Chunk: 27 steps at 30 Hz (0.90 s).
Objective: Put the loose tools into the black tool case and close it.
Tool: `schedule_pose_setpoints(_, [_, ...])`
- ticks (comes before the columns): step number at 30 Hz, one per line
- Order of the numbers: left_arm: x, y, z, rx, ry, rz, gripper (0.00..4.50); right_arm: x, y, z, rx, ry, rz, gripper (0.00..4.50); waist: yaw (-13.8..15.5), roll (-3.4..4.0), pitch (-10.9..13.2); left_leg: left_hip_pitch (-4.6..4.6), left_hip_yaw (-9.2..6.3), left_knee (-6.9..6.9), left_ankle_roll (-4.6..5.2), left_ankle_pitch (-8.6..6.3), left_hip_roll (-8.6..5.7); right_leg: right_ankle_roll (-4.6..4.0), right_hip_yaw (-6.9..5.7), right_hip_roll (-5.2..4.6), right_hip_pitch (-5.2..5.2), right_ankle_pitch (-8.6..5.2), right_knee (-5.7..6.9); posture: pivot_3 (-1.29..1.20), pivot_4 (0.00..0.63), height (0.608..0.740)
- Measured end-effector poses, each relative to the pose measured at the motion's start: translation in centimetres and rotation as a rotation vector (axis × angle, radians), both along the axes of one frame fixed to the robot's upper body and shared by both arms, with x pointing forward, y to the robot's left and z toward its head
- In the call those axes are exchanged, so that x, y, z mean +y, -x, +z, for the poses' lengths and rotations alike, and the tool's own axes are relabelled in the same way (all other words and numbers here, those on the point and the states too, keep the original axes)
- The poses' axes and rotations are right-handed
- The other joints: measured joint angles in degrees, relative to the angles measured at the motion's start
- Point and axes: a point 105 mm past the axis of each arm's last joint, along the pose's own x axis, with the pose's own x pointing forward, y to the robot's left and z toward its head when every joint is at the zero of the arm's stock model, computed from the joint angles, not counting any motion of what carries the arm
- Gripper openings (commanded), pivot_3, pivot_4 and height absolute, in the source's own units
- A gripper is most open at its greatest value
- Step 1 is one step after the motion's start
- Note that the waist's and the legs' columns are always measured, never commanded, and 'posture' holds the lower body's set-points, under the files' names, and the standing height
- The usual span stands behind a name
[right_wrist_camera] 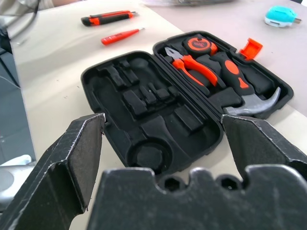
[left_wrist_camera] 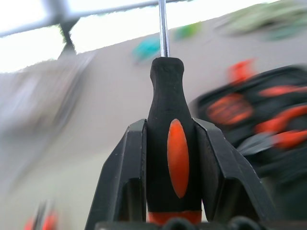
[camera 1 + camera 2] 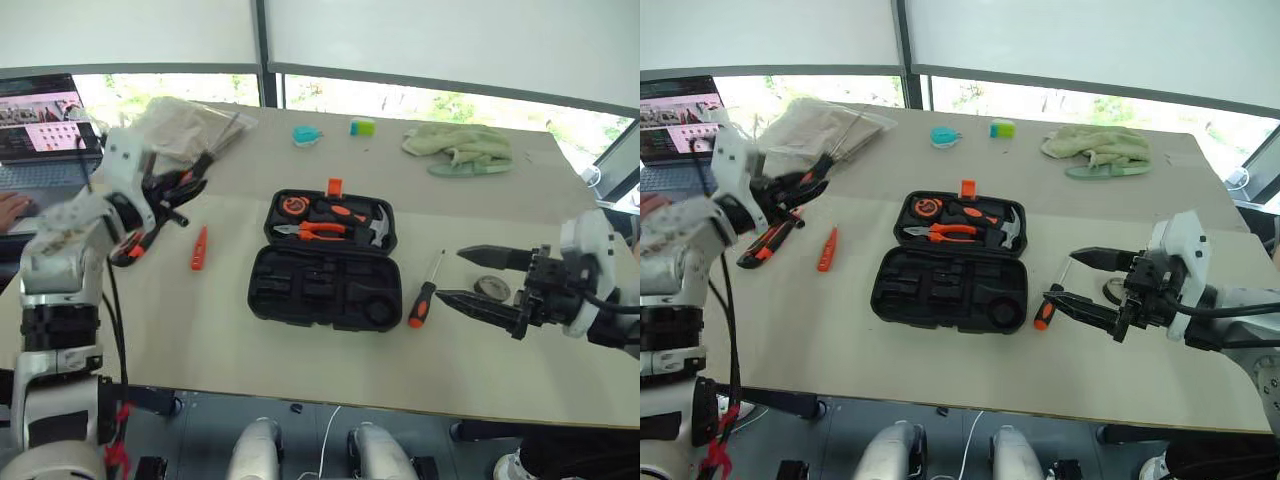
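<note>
Black case [image 3: 325, 290], orange latch [image 3: 334, 186], black-and-orange screwdriver [image 2: 173, 158], all-orange tester [image 3: 199, 248], teal gadget [image 3: 306, 135], pale green cloth [image 3: 460, 146]

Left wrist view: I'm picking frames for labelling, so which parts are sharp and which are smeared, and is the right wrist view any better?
Left wrist view: the screwdriver clamped in the left gripper is sharp, while the tool case and table behind are streaked. Right wrist view: the case, pliers and hammer are crisp.
</note>
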Motion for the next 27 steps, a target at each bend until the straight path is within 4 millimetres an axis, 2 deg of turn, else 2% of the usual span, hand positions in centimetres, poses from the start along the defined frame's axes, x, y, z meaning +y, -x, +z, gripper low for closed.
schedule_pose_setpoints(2, [-2.3, 0.9, -1.6, 0.023, -0.143, -0.161, 0.91, -0.3, -0.2, 0.0, -0.013, 0.013, -0.019, 4.5, 0.0, 0.05, 0.0, 0.03, -0.01, 0.0, -0.02, 0.01, 0.01, -0.01, 0.0, 0.03, -0.01, 0.0, 0.02, 0.0, 0.15, 0.74])
schedule_pose_setpoints(4, [-4.6, 1.4, -4.2, 0.062, -0.281, -0.32, 0.91, -0.7, -0.6, -0.1, -0.026, 0.013, -0.049, 4.5, 0.04, 0.05, 0.0, 0.02, -0.02, 0.01, -0.03, 0.04, 0.02, -0.02, 0.0, 0.06, 0.0, 0.01, 0.04, 0.0, 0.15, 0.74])
schedule_pose_setpoints(6, [-5.9, 1.2, -5.9, 0.086, -0.359, -0.402, 0.91, -0.7, -1.0, -0.3, -0.032, 0.01, -0.068, 4.5, 0.08, 0.05, 0.01, -0.04, -0.04, 0.06, -0.01, 0.05, 0.01, -0.01, 0.0, 0.08, -0.03, 0.01, 0.04, 0.0, 0.15, 0.74])
schedule_pose_setpoints(8, [-6.7, 1.0, -6.6, 0.082, -0.429, -0.468, 0.91, -0.5, -1.1, -0.4, -0.037, 0.005, -0.07, 4.5, 0.0, 0.05, 0.02, -0.13, -0.07, 0.09, 0.0, 0.05, 0.01, -0.01, 0.01, 0.09, -0.09, 0.01, 0.02, 0.0, 0.15, 0.74])
schedule_pose_setpoints(13, [-7.5, -0.5, -7.4, 0.042, -0.556, -0.53, 0.91, -0.4, -0.8, -0.4, -0.053, 0.008, -0.092, 4.5, 0.1, 0.05, 0.02, -0.14, -0.09, 0.09, 0.02, 0.03, 0.0, 0.01, 0.02, 0.08, -0.07, 0.0, 0.01, 0.0, 0.15, 0.74])
schedule_pose_setpoints(16, [-7.8, -1.5, -9.2, 0.047, -0.616, -0.538, 0.91, -0.4, -0.3, -0.2, -0.068, 0.005, -0.113, 4.5, 0.12, 0.05, 0.02, -0.19, -0.1, 0.11, 0.03, 0.04, -0.01, 0.05, 0.02, 0.07, -0.08, 0.03, 0.0, 0.0, 0.15, 0.74])
schedule_pose_setpoints(23, [-8.7, -2.3, -9.8, 0.04, -0.631, -0.577, 0.91, -0.6, 0.2, -0.4, -0.071, 0.019, -0.148, 4.5, 0.1, 0.04, 0.02, -0.24, -0.14, 0.15, 0.03, 0.03, -0.01, 0.07, 0.01, 0.07, -0.1, 0.04, 0.0, 0.0, 0.15, 0.74])
schedule_pose_setpoints(27, [-9.4, -2.2, -11.0, 0.069, -0.625, -0.605, 0.91, -0.6, 0.2, -0.3, -0.082, 0.013, -0.164, 4.5, 0.03, 0.04, 0.02, -0.24, -0.16, 0.15, 0.03, 0.03, -0.01, 0.07, 0.0, 0.08, -0.11, 0.04, 0.02, 0.0, 0.15, 0.74])
